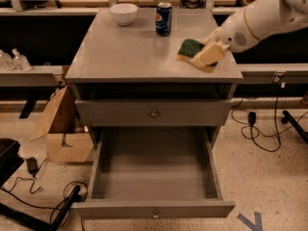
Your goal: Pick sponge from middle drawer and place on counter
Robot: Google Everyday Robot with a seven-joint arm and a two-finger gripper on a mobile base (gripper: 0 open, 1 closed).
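The sponge (190, 47), dark green face up with a pale yellow body, is held tilted in my gripper (204, 55) over the right part of the grey counter (125, 49). I cannot tell whether it touches the top. The gripper is shut on the sponge, and the white arm (262, 18) reaches in from the upper right. The middle drawer (154, 170) stands pulled out below. Its grey tray is bare, and its low front panel has a small knob (155, 214).
A white bowl (123, 13) and a blue soda can (163, 18) stand at the back of the counter. The upper drawer front (154, 113) is closed. A cardboard box (62, 126) and cables (43, 196) lie at the left, with more cables on the floor at the right (262, 129).
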